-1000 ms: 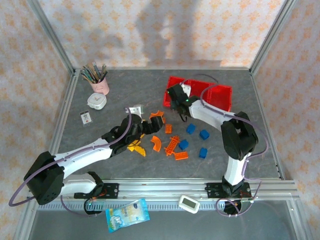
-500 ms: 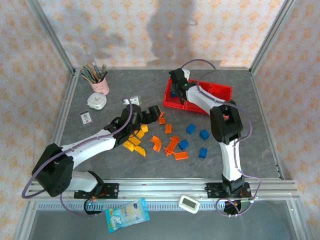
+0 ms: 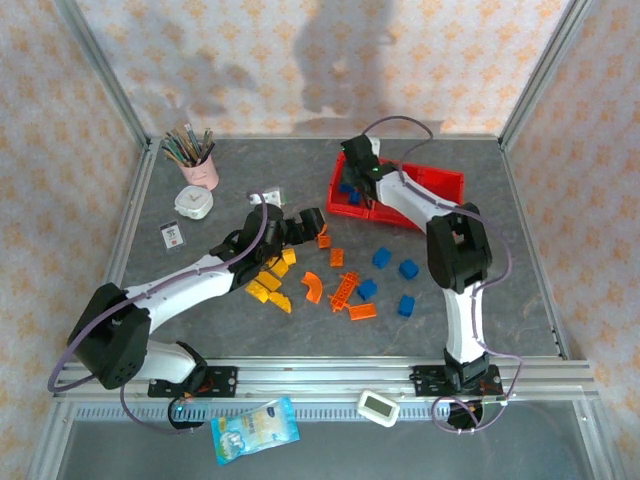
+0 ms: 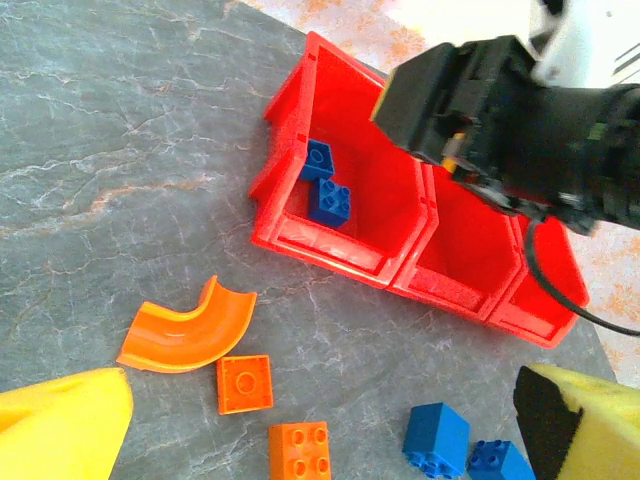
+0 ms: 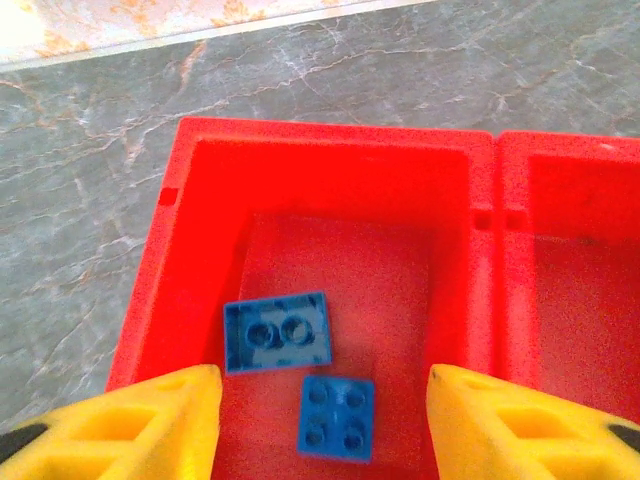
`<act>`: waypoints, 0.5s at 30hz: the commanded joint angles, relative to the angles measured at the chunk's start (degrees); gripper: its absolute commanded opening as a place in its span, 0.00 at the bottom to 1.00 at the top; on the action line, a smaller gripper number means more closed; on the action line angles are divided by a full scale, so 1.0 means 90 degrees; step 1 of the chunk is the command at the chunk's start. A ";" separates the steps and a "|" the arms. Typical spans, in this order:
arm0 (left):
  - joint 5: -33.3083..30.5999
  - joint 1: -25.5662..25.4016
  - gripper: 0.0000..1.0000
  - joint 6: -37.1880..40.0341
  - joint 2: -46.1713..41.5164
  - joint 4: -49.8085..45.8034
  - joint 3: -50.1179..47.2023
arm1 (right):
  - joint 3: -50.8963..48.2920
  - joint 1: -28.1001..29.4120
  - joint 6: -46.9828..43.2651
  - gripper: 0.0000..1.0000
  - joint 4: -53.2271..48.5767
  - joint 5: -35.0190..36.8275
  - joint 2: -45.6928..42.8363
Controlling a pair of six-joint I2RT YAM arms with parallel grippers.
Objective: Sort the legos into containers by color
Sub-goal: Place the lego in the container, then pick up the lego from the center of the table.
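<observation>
The red tray (image 3: 445, 190) lies at the back right. My right gripper (image 3: 352, 178) hangs open over its left compartment (image 5: 320, 135), empty, with yellow fingers (image 5: 130, 425) on either side of two blue legos (image 5: 278, 332) (image 5: 337, 417) on the floor below. My left gripper (image 3: 308, 224) is open and empty, well above the table near an orange arch (image 4: 188, 328), an orange square plate (image 4: 245, 384) and an orange brick (image 4: 300, 452). Blue bricks (image 3: 381, 257) (image 3: 408, 269) and orange pieces (image 3: 345, 290) are scattered in the middle. Yellow-orange pieces (image 3: 268, 282) lie under the left arm.
A pink cup of brushes (image 3: 198, 165), a small white clock (image 3: 194, 203) and a card (image 3: 172, 235) stand at the back left. The right arm's black wrist (image 4: 500, 110) hovers above the tray (image 4: 330, 255) in the left wrist view. Metal frame posts border the table.
The right arm moved further over the tray and its jaws opened, leaving a blue brick in the left compartment. The left arm shifted slightly toward the back.
</observation>
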 commanded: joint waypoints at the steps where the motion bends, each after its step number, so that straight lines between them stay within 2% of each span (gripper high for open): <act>1: 0.0237 0.0014 0.99 0.0139 -0.0237 -0.0062 0.0060 | -0.0553 0.0022 0.0096 0.60 0.0103 -0.0145 -0.0980; 15: 0.0238 -0.0645 0.99 -0.0059 -0.0668 -0.0180 -0.0589 | -0.3504 0.0032 0.0819 0.76 -0.0050 -0.0083 -0.2977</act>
